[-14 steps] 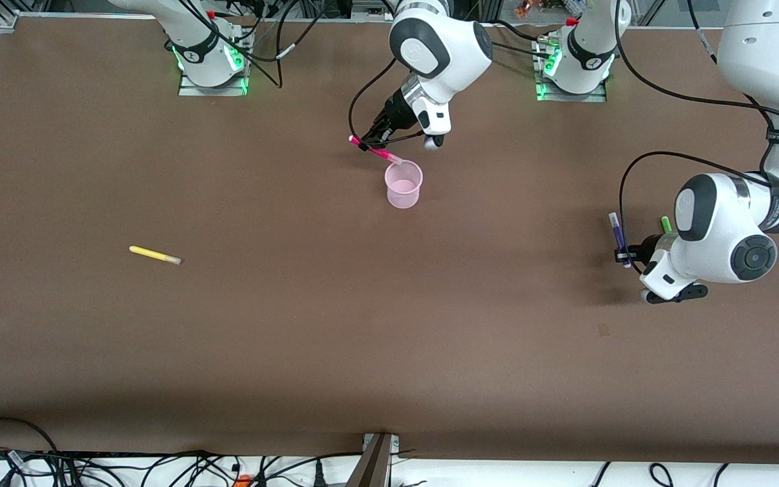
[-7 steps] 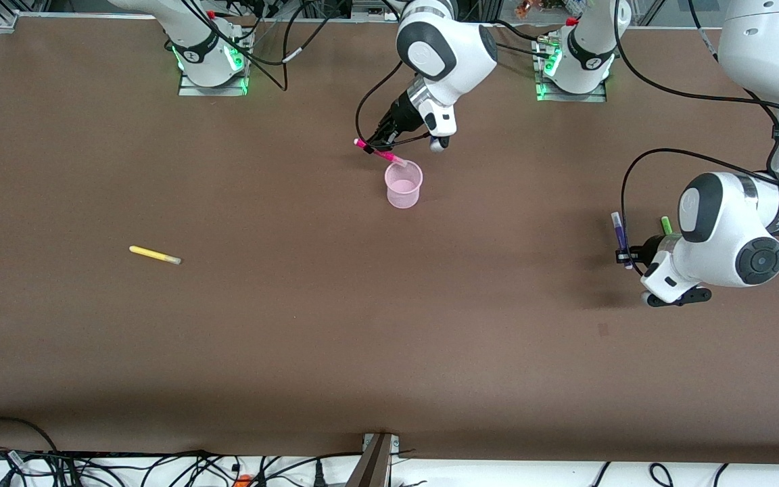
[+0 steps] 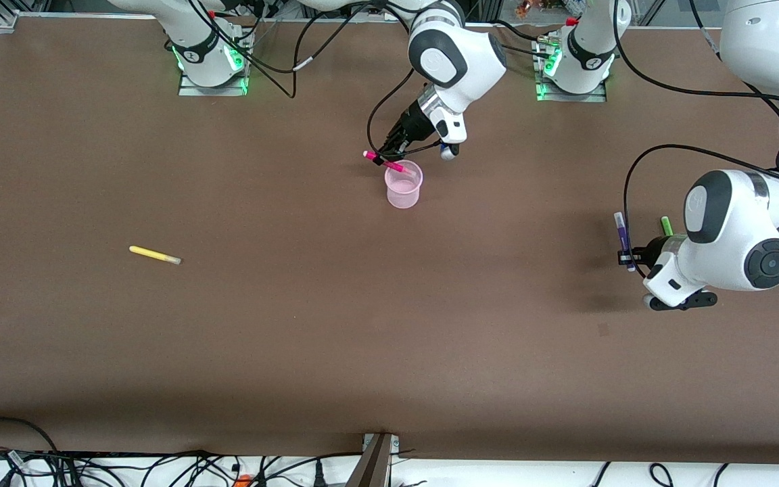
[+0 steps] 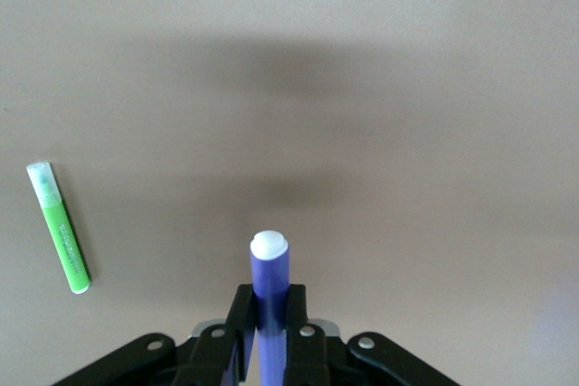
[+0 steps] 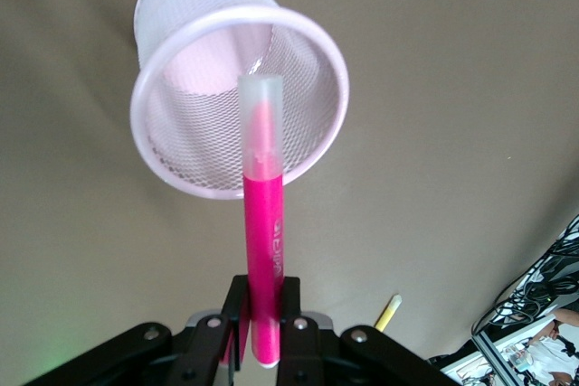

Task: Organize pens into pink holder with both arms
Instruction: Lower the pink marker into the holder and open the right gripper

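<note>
Holding 0 pens so far, the pink holder (image 3: 403,184) waits — my right gripper (image 3: 385,156) clamps the magenta pen (image 3: 385,161) over its rim, my left gripper (image 3: 627,256) clamps the purple pen (image 3: 622,237) well toward the left arm's end from it; the green pen (image 3: 666,225) and yellow pen (image 3: 154,255) lie well apart from the holder.

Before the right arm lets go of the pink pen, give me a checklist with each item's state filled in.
1. Right gripper shut on the magenta pen: ok.
2. Pen's pale tip over the mouth of the pink holder: ok; in the right wrist view the tip lies inside the rim.
3. Holder upright on the table: ok.
4. Holder free of other pens: ok, none seen inside.
5. Left gripper, shut on the purple pen, away from the holder: ok; it is over the left arm's end of the table, near the green pen.
6. Tip low enough to drop in cleanly: cannot tell.
</note>
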Action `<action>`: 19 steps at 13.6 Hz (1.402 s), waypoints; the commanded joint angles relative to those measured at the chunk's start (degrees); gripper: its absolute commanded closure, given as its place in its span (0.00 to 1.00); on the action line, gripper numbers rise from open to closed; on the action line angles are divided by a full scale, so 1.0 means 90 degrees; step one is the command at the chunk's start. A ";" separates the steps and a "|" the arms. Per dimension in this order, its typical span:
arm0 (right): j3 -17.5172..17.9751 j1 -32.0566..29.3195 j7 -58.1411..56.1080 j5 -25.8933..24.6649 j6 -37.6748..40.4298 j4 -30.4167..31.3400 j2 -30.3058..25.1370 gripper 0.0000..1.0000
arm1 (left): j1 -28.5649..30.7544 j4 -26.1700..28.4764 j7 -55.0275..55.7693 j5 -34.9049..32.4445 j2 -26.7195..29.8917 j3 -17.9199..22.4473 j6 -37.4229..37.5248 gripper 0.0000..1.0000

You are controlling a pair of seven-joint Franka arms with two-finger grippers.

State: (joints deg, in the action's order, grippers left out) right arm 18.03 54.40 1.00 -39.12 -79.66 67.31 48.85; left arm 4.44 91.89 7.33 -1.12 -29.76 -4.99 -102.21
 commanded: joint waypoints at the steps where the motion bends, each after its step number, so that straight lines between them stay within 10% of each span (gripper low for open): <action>1: -0.0069 0.0128 -0.0159 -0.0126 0.0091 -0.0301 0.0246 1.00 | -0.0015 -0.0093 -0.0053 -0.0120 -0.0013 0.0008 0.0146 1.00; 11: -0.0226 0.0313 -0.0697 -0.0253 0.0248 -0.0369 0.0285 1.00 | -0.0054 -0.0103 -0.0073 -0.0120 -0.0004 0.0008 0.0234 1.00; 14: -0.0235 0.0372 -0.0687 -0.0253 0.0296 -0.0369 0.0285 0.21 | -0.0054 -0.0103 -0.0073 -0.0120 -0.0003 0.0008 0.0234 1.00; 16: -0.0235 0.0372 -0.0687 -0.0253 0.0326 -0.0379 0.0266 0.02 | -0.0054 -0.0103 -0.0073 -0.0120 0.0006 0.0008 0.0234 1.00; 19: -0.0255 0.0353 -0.0774 -0.0234 0.0705 -0.0710 0.0207 0.01 | -0.0054 -0.0103 -0.0073 -0.0120 0.0006 0.0008 0.0234 1.00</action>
State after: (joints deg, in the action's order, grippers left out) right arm 16.54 56.65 -3.90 -40.50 -76.76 64.78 50.34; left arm 4.15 91.89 7.33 -1.12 -29.77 -4.99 -101.28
